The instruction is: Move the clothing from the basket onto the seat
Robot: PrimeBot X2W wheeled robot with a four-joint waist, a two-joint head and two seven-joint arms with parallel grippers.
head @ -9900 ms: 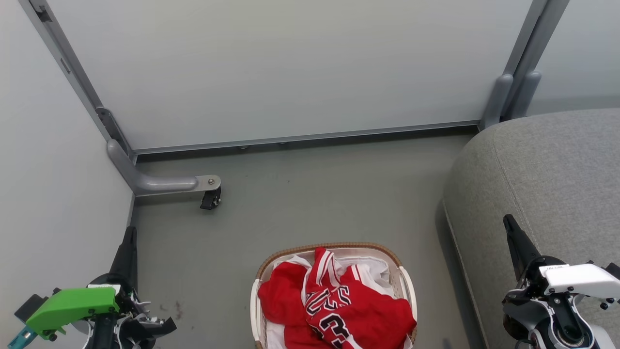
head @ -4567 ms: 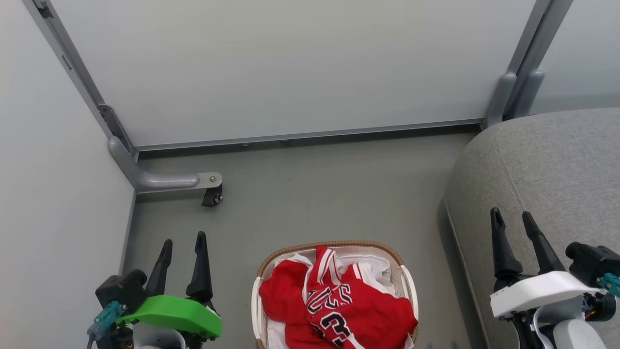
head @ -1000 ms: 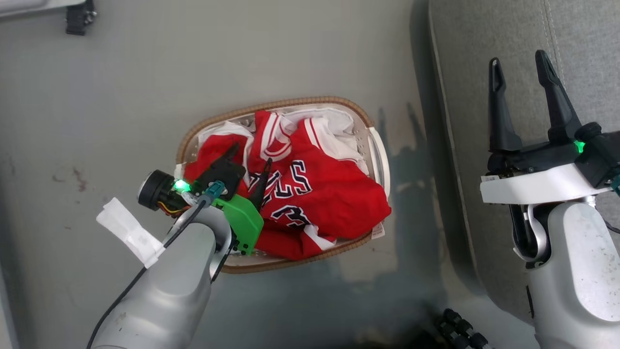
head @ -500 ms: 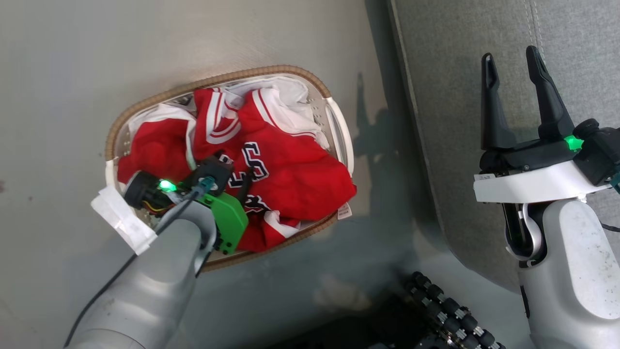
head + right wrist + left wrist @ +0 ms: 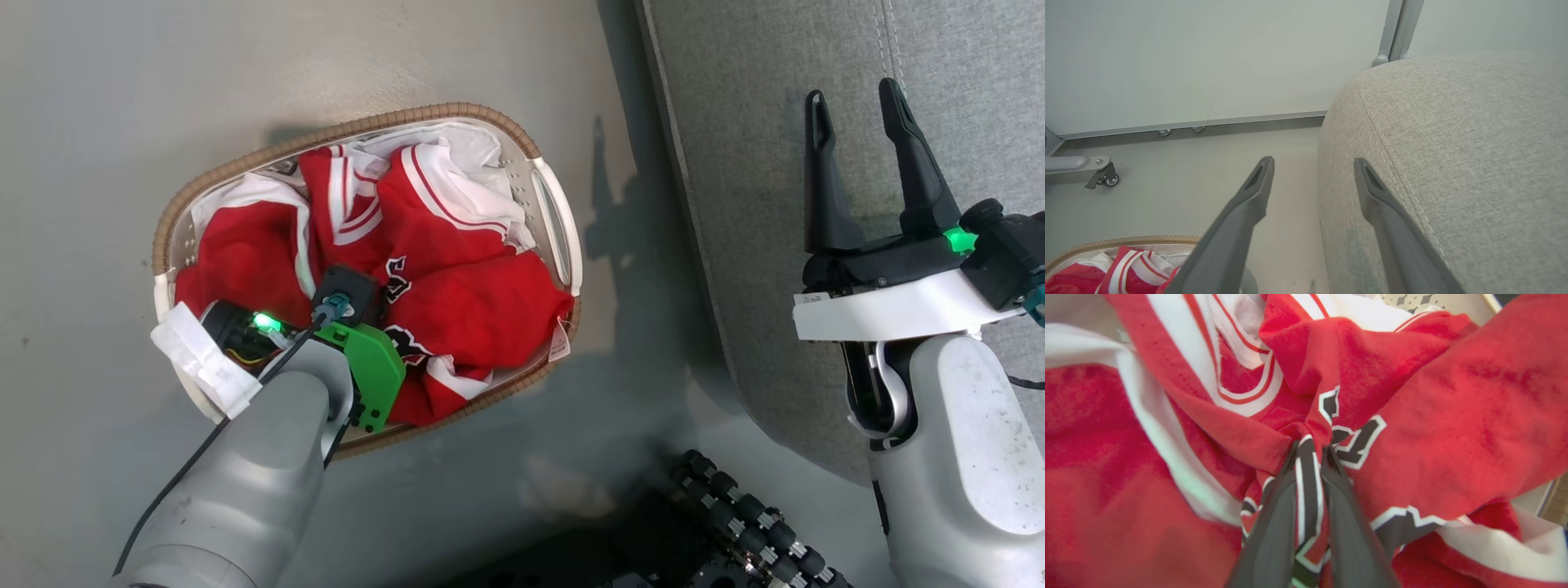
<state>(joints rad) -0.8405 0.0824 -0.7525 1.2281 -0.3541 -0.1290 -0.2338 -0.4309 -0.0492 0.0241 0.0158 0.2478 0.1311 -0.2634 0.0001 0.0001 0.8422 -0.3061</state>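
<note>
down in the oval white perforated plastic basket with a brown woven rim (image 5: 326, 139), the left tool (image 5: 1312, 447) is narrowed onto a bunched fold of the red basketball jerseys with white trim and black-and-white lettering (image 5: 482, 310), the cloth pinched between its two dark fingers (image 5: 1274, 531). the jerseys lie heaped inside the basket, which stands on the grey floor (image 5: 163, 82) just beside the large grey fabric seat (image 5: 751, 163). the right tool (image 5: 849, 102) hovers over the seat's edge, spread wide and holding nothing.
</note>
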